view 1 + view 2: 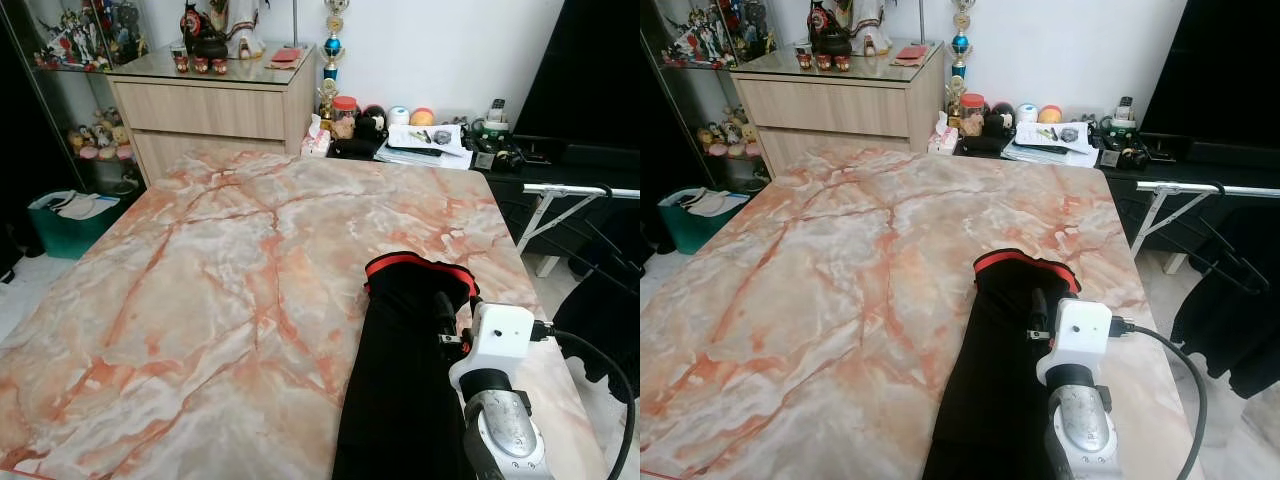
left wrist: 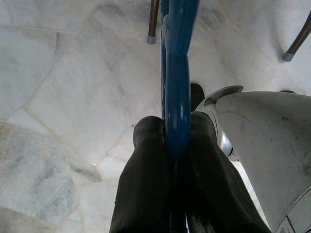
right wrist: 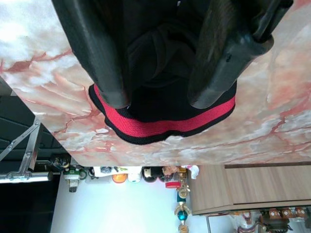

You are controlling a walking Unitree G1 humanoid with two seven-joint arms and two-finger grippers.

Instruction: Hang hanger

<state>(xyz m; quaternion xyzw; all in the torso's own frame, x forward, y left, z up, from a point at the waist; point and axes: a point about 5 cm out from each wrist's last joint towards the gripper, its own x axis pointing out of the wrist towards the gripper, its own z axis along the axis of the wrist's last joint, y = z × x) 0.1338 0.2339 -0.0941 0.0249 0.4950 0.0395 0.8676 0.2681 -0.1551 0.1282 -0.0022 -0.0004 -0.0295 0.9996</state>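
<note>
On the pink-veined marble table, a black garment with a red-trimmed collar lies along the right side, its lower end running off the near edge. Over its collar end hangs the right gripper, fingers spread with the fabric showing between them. Down by the robot's side, above a pale tiled floor, the left gripper pinches a blue hanger between both fingers. Most of the tabletop lies bare. Beyond the table's right edge stands a clothes rail; a wooden dresser sits behind the far edge.
</note>
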